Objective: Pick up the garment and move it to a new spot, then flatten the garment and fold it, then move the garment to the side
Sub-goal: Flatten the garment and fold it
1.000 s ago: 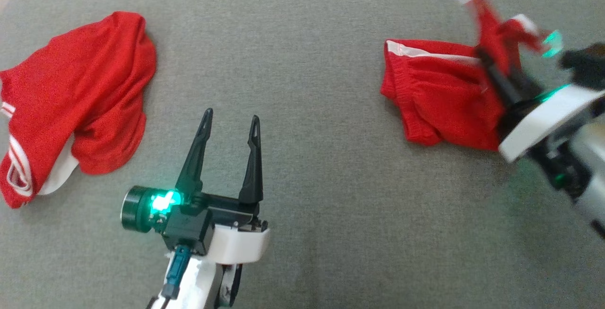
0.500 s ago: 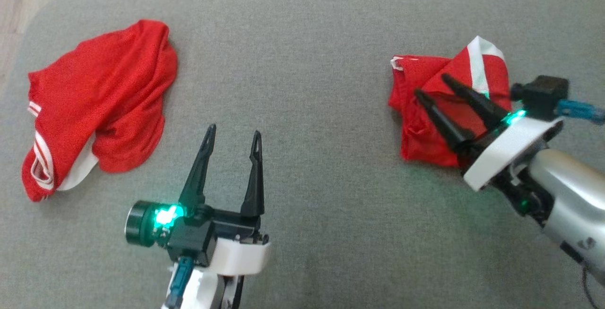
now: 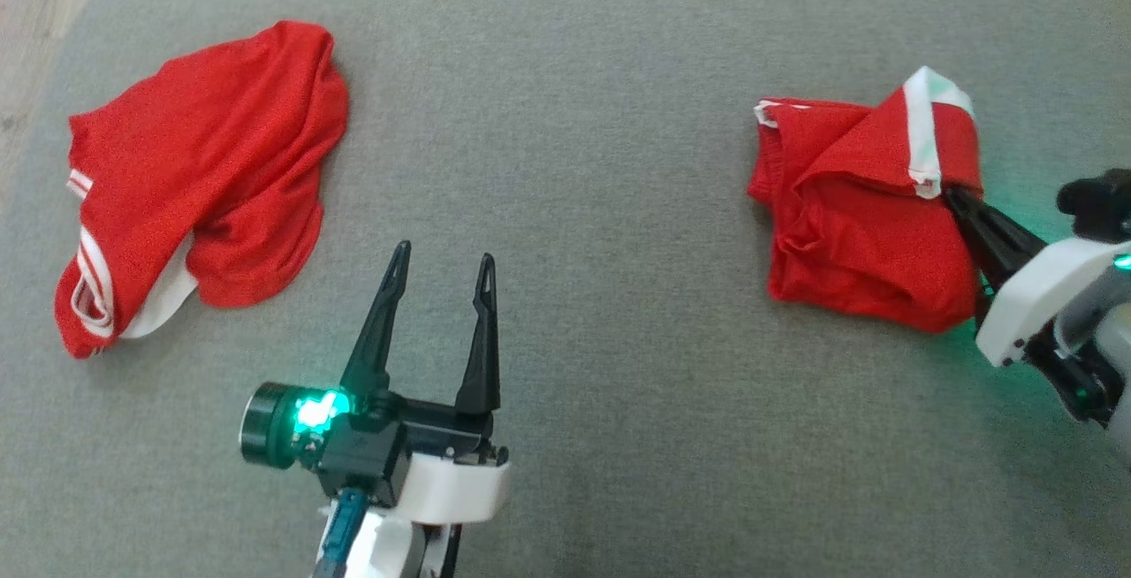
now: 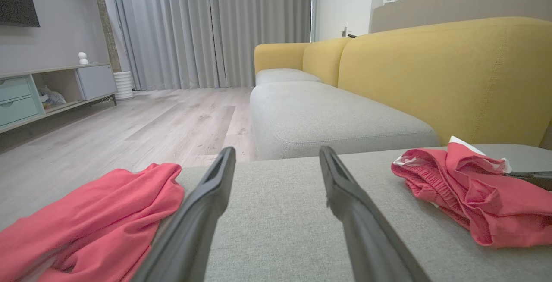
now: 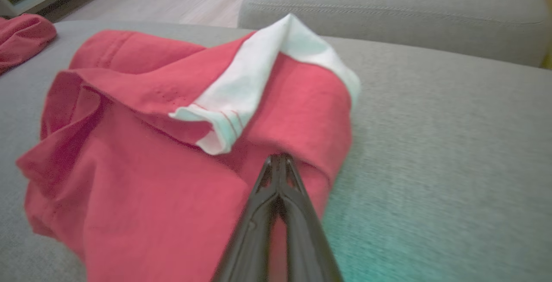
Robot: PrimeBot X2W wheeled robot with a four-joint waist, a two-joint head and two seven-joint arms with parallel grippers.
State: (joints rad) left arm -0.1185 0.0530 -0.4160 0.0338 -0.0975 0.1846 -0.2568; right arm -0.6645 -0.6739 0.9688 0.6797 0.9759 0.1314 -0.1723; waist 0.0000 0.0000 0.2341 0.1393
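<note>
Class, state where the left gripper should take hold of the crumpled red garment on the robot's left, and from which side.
Probably grip the crumpled red garment at its rounded lobe nearest the open left gripper, coming from the garment's right side. That lobe bulges off the grey cushion and faces the fingers; the white-striped hem lies farther away.

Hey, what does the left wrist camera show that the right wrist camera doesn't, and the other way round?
Left wrist view: the left hand open above the grey cushion, with a yellow sofa back and curtains behind.
Right wrist view: the right hand shut, its tips at a fold of the bundled red garment, whose white band is turned over on top.
Both: that garment, the second red garment, the cushion and the wooden floor.
</note>
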